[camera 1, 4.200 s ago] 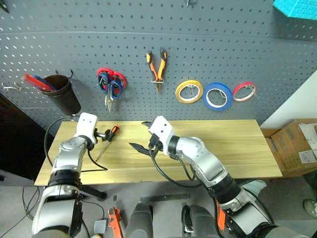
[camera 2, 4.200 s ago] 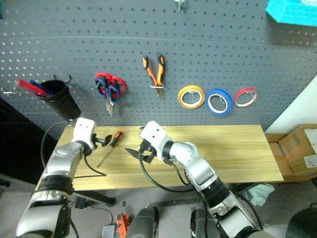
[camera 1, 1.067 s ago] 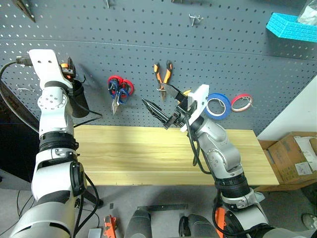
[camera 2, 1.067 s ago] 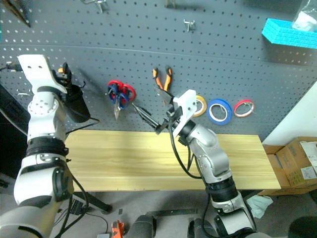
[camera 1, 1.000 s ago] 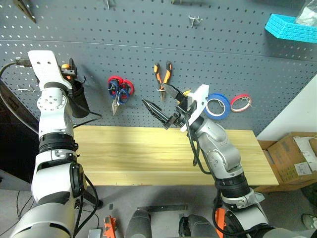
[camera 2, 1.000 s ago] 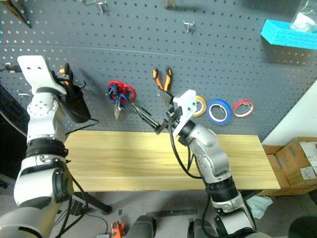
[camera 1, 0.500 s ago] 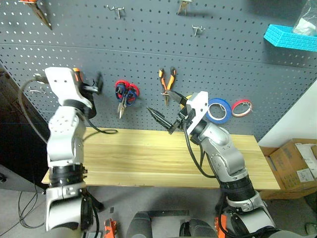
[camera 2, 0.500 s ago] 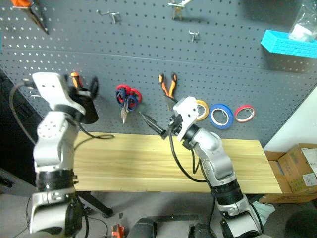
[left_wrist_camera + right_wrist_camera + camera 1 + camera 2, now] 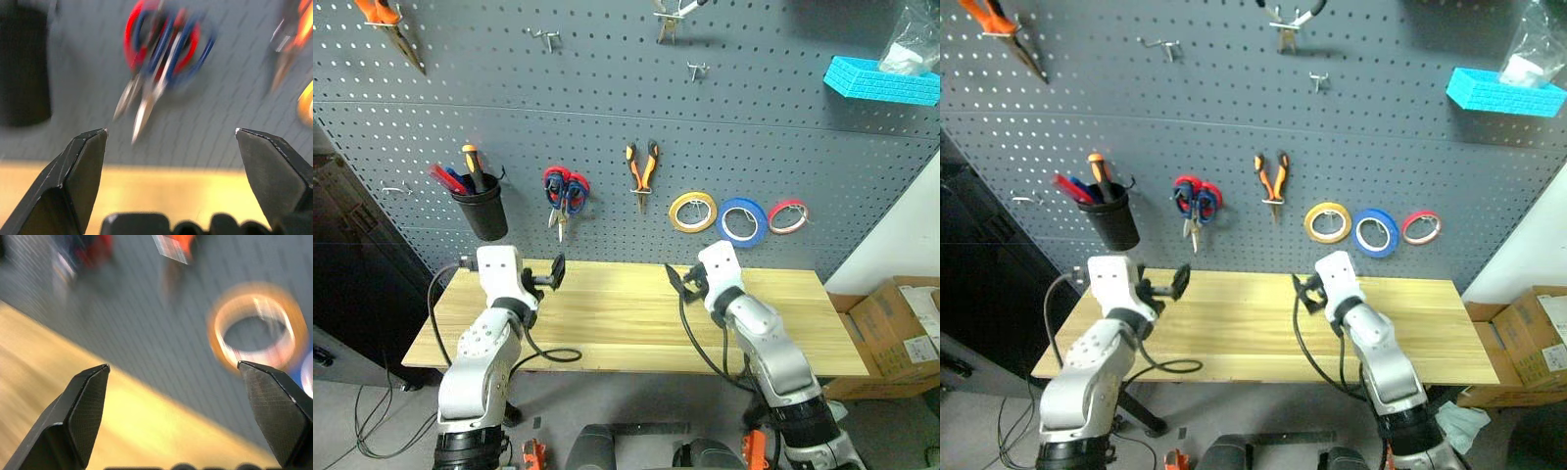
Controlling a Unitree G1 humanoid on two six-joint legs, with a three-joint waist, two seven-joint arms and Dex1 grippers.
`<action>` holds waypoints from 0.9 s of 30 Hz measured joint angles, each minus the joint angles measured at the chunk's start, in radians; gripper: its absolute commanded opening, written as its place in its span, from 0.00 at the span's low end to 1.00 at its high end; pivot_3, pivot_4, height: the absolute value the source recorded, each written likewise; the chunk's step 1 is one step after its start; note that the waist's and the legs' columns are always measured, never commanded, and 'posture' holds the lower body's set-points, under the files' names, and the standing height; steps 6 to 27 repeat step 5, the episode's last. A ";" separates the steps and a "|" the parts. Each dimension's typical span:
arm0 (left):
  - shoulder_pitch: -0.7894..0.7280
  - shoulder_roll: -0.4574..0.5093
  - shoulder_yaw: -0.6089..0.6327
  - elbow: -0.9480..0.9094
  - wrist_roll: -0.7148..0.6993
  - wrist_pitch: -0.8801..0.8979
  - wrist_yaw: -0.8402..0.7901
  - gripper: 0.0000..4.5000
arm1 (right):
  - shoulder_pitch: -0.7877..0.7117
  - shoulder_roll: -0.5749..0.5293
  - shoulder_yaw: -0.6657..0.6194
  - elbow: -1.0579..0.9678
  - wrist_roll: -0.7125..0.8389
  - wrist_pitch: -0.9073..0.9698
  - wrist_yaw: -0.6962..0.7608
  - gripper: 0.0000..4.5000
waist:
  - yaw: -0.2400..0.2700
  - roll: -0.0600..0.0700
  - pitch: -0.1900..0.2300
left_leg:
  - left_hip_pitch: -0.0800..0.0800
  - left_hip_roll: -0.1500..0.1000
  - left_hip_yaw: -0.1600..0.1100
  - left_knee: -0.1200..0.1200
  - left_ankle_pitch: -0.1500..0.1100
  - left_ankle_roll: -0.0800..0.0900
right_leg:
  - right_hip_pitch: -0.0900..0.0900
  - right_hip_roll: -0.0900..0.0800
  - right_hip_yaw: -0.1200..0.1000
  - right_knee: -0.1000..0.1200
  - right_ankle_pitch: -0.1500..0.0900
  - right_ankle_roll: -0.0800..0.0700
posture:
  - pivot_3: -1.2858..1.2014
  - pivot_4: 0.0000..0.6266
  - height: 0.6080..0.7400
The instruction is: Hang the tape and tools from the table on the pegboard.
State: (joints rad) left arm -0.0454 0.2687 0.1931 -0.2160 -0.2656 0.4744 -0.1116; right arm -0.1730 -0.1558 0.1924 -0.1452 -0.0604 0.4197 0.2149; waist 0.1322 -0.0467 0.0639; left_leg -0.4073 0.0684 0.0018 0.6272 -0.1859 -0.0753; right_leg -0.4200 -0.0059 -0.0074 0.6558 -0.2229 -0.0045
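The dark grey pegboard [image 9: 783, 137] carries the blue tape [image 9: 742, 221], the orange-and-black pliers [image 9: 641, 168] and the dark-blue-handled scissors [image 9: 571, 195], which share a hook with red scissors. The screwdriver [image 9: 470, 163] stands in a black cup [image 9: 485, 212] on the board. My left gripper [image 9: 551, 277] hovers open well above the left part of the light wood table [image 9: 617, 318], pointing at the scissors [image 9: 161, 58]. My right gripper [image 9: 677, 281] is open over the table's middle, with nothing between its fingers [image 9: 85, 401].
A yellow roll [image 9: 692, 211] and a small red roll [image 9: 788, 216] flank the blue tape. A turquoise basket [image 9: 881, 78] sits high on the right. A cardboard box [image 9: 901, 323] stands right of the table. A black cable [image 9: 548, 354] loops from the left arm.
The left arm has risen, and both arms are now well above the table. The left gripper has left the black cup, where the screwdriver now stands. The camera view has shifted.
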 measured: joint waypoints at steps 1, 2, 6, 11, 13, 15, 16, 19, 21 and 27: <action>-0.001 0.000 0.002 0.025 0.002 -0.002 -0.002 1.00 | 0.010 0.005 -0.022 0.008 0.001 0.008 -0.018 1.00 | 0.000 0.001 0.000 | 0.000 0.000 -0.001 0.000 0.000 0.000 | 0.000 0.000 -0.001 -0.002 0.000 0.000 | 0.61 0.00 1.00; -0.002 0.000 0.004 0.050 0.002 -0.002 -0.005 1.00 | 0.017 0.018 -0.049 0.014 0.003 0.015 -0.040 1.00 | -0.001 0.003 -0.002 | 0.000 0.001 -0.002 0.000 0.000 0.000 | 0.000 0.000 -0.002 -0.005 0.000 0.000 | 0.61 0.00 1.00; -0.011 0.002 0.016 0.130 0.005 -0.025 -0.011 1.00 | 0.040 0.058 -0.140 0.042 0.022 0.044 -0.111 1.00 | -0.002 0.009 -0.007 | 0.001 0.001 -0.001 0.000 -0.001 0.000 | 0.000 0.000 -0.003 -0.012 0.000 0.000 | 0.60 0.00 1.00; -0.011 0.002 0.016 0.130 0.005 -0.025 -0.011 1.00 | 0.040 0.058 -0.140 0.042 0.022 0.044 -0.111 1.00 | -0.002 0.009 -0.007 | 0.001 0.001 -0.001 0.000 -0.001 0.000 | 0.000 0.000 -0.003 -0.012 0.000 0.000 | 0.60 0.00 1.00; -0.011 0.002 0.016 0.130 0.005 -0.025 -0.011 1.00 | 0.040 0.058 -0.140 0.042 0.022 0.044 -0.111 1.00 | -0.002 0.009 -0.007 | 0.001 0.001 -0.001 0.000 -0.001 0.000 | 0.000 0.000 -0.003 -0.012 0.000 0.000 | 0.60 0.00 1.00; -0.011 0.002 0.016 0.130 0.005 -0.025 -0.011 1.00 | 0.040 0.058 -0.140 0.042 0.022 0.044 -0.111 1.00 | -0.002 0.009 -0.007 | 0.001 0.001 -0.001 0.000 -0.001 0.000 | 0.000 0.000 -0.003 -0.012 0.000 0.000 | 0.60 0.00 1.00; -0.011 0.002 0.016 0.130 0.005 -0.025 -0.011 1.00 | 0.040 0.058 -0.140 0.042 0.022 0.044 -0.111 1.00 | -0.002 0.009 -0.007 | 0.001 0.001 -0.001 0.000 -0.001 0.000 | 0.000 0.000 -0.003 -0.012 0.000 0.000 | 0.60 0.00 1.00; -0.011 0.002 0.016 0.130 0.005 -0.025 -0.011 1.00 | 0.040 0.058 -0.140 0.042 0.022 0.044 -0.111 1.00 | -0.002 0.009 -0.007 | 0.001 0.001 -0.001 0.000 -0.001 0.000 | 0.000 0.000 -0.003 -0.012 0.000 0.000 | 0.60 0.00 1.00; -0.011 0.002 0.016 0.130 0.005 -0.025 -0.011 1.00 | 0.040 0.058 -0.140 0.042 0.022 0.044 -0.111 1.00 | -0.002 0.009 -0.007 | 0.001 0.001 -0.001 0.000 -0.001 0.000 | 0.000 0.000 -0.003 -0.012 0.000 0.000 | 0.60 0.00 1.00; -0.011 0.002 0.016 0.130 0.005 -0.025 -0.011 1.00 | 0.040 0.058 -0.140 0.042 0.022 0.044 -0.111 1.00 | -0.002 0.009 -0.007 | 0.001 0.001 -0.001 0.000 -0.001 0.000 | 0.000 0.000 -0.003 -0.012 0.000 0.000 | 0.60 0.00 1.00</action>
